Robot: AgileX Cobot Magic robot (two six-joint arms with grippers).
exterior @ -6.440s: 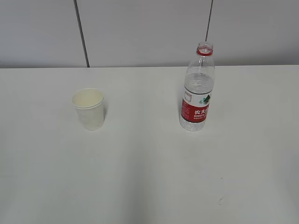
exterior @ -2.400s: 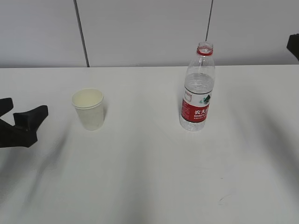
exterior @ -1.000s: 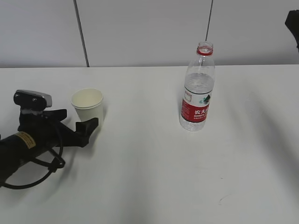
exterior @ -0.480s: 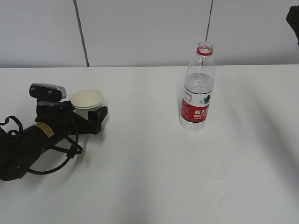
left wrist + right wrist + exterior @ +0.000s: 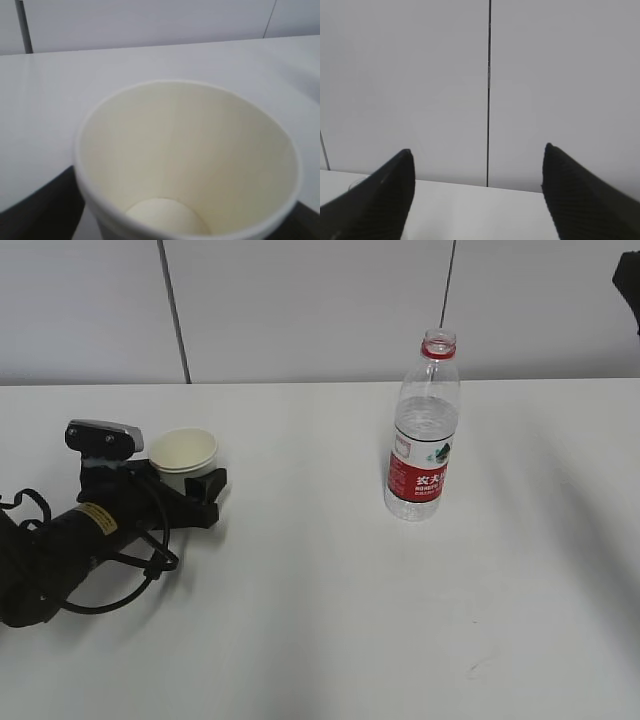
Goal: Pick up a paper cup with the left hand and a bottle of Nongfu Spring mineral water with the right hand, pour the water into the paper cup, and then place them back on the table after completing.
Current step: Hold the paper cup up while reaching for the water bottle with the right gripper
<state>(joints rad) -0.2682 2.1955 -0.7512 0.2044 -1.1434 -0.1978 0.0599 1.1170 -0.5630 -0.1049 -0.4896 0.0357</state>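
The white paper cup (image 5: pixel 183 454) stands upright and empty on the white table (image 5: pixel 330 620) at the left. My left gripper (image 5: pixel 192 478), on the black arm with the yellow sticker, has its fingers on both sides of the cup and is closing on it. The cup (image 5: pixel 185 160) fills the left wrist view, with a dark finger (image 5: pixel 35 205) at each lower corner. The Nongfu Spring bottle (image 5: pixel 423 430), uncapped and red-labelled, stands at centre right with clear water (image 5: pixel 426 420) inside. My right gripper (image 5: pixel 477 195) is open and empty, high at the far right edge (image 5: pixel 628 280), well away from the bottle.
A grey panelled wall (image 5: pixel 300 310) with dark vertical seams runs behind the table's far edge. The left arm's black cables (image 5: pixel 120 585) loop over the tabletop at the left.
My left gripper has moved a long way across and down to bring the cup between its fingers, and the cup has shifted a little left. The bottle has not moved, but the right gripper has moved up and across.
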